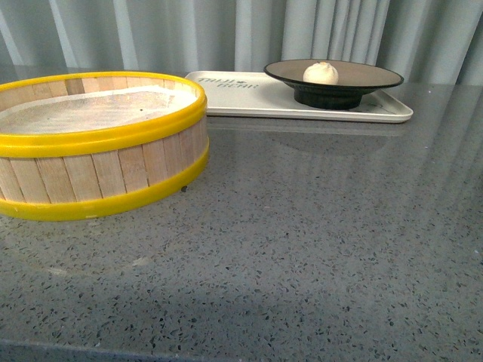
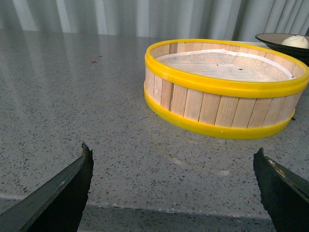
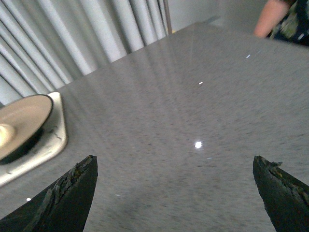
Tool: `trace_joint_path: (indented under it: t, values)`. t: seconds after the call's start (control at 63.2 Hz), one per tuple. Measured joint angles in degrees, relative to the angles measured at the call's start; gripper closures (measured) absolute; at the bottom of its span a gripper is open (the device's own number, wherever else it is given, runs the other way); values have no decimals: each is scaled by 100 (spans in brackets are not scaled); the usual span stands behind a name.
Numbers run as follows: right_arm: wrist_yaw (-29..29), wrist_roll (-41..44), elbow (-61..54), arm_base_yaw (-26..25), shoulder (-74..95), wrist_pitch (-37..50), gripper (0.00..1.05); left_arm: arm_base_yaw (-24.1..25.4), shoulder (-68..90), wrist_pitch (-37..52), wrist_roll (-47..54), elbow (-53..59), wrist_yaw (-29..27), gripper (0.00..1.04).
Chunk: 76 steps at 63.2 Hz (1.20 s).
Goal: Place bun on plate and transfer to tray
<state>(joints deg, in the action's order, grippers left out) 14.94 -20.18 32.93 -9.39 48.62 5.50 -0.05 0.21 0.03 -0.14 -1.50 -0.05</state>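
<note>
**Bun on plate, plate on tray, both tools apart and empty**

The left tool [image 2: 171, 186] has its two dark fingers [image 2: 60, 191] spread wide apart, with nothing between them; it sits low over the speckled grey surface [image 1: 317, 249] near its front edge. Just beyond it stands the steamer basket [image 2: 224, 104], round, with pale wooden slats and yellow bands at top and bottom, and a whitish liner inside.

The right tool [image 3: 174, 191] is likewise spread wide, its fingers [image 3: 67, 198] holding nothing, above a bare stretch of the surface. In its view the tray [image 3: 48, 145] shows only a rounded corner, with the plate [image 3: 21, 121] resting on it, well apart from the fingers. A person's arm [image 3: 270, 17] shows at the far edge of the surface.

From the front view neither arm appears. The steamer basket [image 1: 98, 143] stands toward the left edge of the surface. The cream-white tray [image 1: 249, 102] lies along the far edge, behind and to the right of the basket, with faint dark lettering at its left end. The plate [image 1: 355, 75], black-rimmed with a brown-grey inside, stands on the right part of the tray. The bun [image 1: 321, 72], white and round, sits on the plate a little left of its middle. Grey curtains [image 1: 226, 30] hang behind.
</note>
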Motion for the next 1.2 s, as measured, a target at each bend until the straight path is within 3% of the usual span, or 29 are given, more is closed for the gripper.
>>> trace_joint_path:
  t: [0.111, 0.142, 0.206, 0.285, 0.332, 0.364, 0.412, 0.617, 0.76, 0.871, 1.203]
  values:
    - [555, 1392, -586, 275, -1244, -295, 9, 0, 0, 0, 0, 0, 2, 7]
    - [92, 1510, -730, 210, -1526, -238, 12, 0, 0, 0, 2, 0, 4, 7]
    - [-1427, 1738, -1073, 50, -2194, -278, 24, 0, 0, 0, 0, 0, 2, 7]
    - [-2245, 1882, -1421, 92, -2721, -271, 39, 0, 0, 0, 0, 0, -2, 7]
    - [-2227, 1928, -1631, 192, -2914, -210, 51, 0, 0, 0, 0, 0, 2, 7]
    - [-1773, 1952, -1799, 452, -3018, -195, 60, 0, -2, 0, 2, 0, 2, 7]
    - [-1530, 1958, -1958, 723, -3095, -175, 69, 0, 0, 0, 0, 0, 2, 7]
    - [-1499, 1987, -2356, 918, -3425, -79, 103, 0, 0, 0, 0, 0, 0, 7]
    - [-1497, 2002, -2573, 918, -3630, -74, 103, 0, 0, 0, 0, 0, 2, 7]
    - [-1506, 2002, -2699, 922, -4179, -610, 103, 0, 0, 0, 0, 0, 2, 7]
    - [-1502, 2002, -2920, 922, -4531, -619, 103, 0, 0, 0, 0, 0, 0, 7]
